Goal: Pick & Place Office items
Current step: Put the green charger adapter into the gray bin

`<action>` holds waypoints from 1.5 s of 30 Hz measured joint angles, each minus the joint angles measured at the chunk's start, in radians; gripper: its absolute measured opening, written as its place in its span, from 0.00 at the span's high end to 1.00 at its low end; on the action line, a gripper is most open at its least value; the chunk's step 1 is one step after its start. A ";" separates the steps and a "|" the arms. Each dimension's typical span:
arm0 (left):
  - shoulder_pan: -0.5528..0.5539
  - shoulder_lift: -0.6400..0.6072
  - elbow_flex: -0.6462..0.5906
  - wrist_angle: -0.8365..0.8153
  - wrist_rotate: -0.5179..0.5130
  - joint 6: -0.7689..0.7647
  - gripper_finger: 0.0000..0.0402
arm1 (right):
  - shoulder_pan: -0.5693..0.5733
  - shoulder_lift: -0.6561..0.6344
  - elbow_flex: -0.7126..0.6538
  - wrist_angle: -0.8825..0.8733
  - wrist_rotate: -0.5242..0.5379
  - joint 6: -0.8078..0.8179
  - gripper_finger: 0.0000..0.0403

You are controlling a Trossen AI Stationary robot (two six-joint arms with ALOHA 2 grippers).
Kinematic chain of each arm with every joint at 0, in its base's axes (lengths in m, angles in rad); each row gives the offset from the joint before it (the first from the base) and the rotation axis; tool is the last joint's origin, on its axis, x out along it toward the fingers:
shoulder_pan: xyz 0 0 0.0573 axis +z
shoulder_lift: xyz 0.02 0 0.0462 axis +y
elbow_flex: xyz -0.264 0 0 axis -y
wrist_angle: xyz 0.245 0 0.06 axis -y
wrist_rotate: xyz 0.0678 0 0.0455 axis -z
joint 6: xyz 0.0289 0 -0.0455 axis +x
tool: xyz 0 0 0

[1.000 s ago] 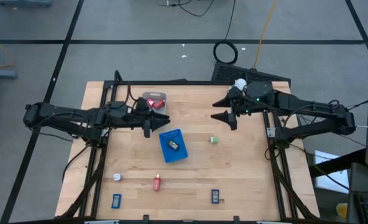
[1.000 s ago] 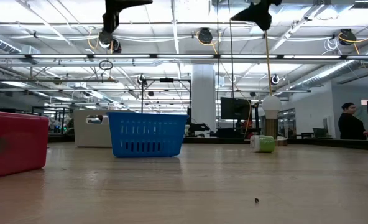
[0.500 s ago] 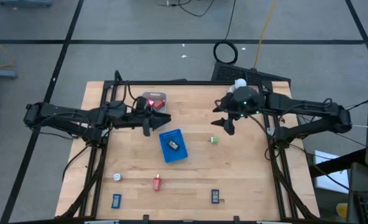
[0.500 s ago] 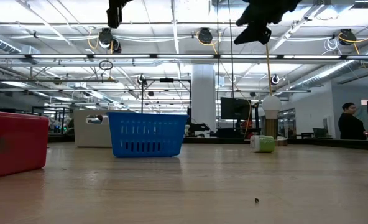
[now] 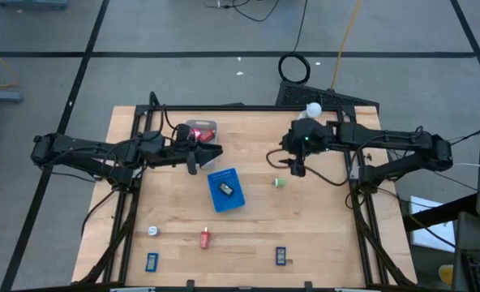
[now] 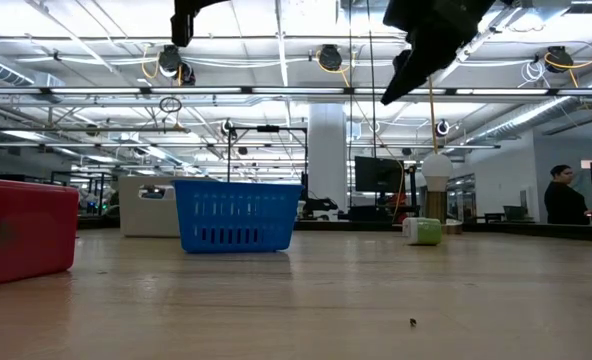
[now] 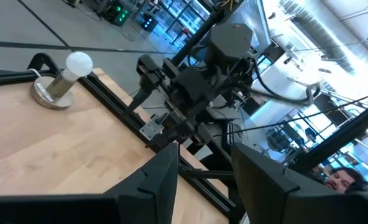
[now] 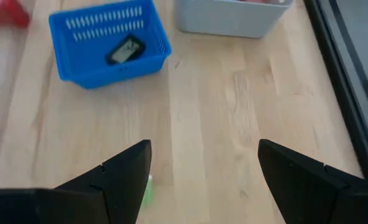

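The office items lie scattered on the wooden table: a green piece [image 5: 279,182], a white one [image 5: 153,231], a red one [image 5: 205,238], two blue ones [image 5: 152,261] [image 5: 280,256] and a dark one [image 8: 125,50] inside the blue basket [image 5: 226,189]. My right gripper [image 5: 297,168] hangs open above the table, slanting down just beyond the green piece [image 8: 148,186], which shows beside one fingertip. My left gripper [image 5: 206,156] is held level high over the table next to the grey tray [image 5: 201,131], open with nothing between its fingers [image 7: 162,177].
The grey tray holds red things. A white knob on a round base [image 5: 313,108] stands at the far right corner. Dark frame rails [image 5: 135,195] run along the table's left, right and far edges. Bare wood lies between the basket and the near-edge pieces.
My right gripper has sunk and come a little toward the near edge, closer to the green piece. It has rolled and tipped from nearly level to slanting down, and has stayed open.
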 joint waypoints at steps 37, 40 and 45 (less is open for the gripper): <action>0.000 0.000 0.000 -0.008 -0.023 -0.001 0.62 | 0.075 0.198 -0.144 0.008 -0.137 0.029 0.28; 0.000 0.000 0.000 -0.010 -0.017 0.001 0.62 | 0.072 0.196 -0.178 0.034 -0.136 0.072 0.28; 0.000 0.000 0.000 -0.010 -0.016 0.002 0.62 | 0.073 0.196 -0.226 0.099 -0.135 0.131 0.28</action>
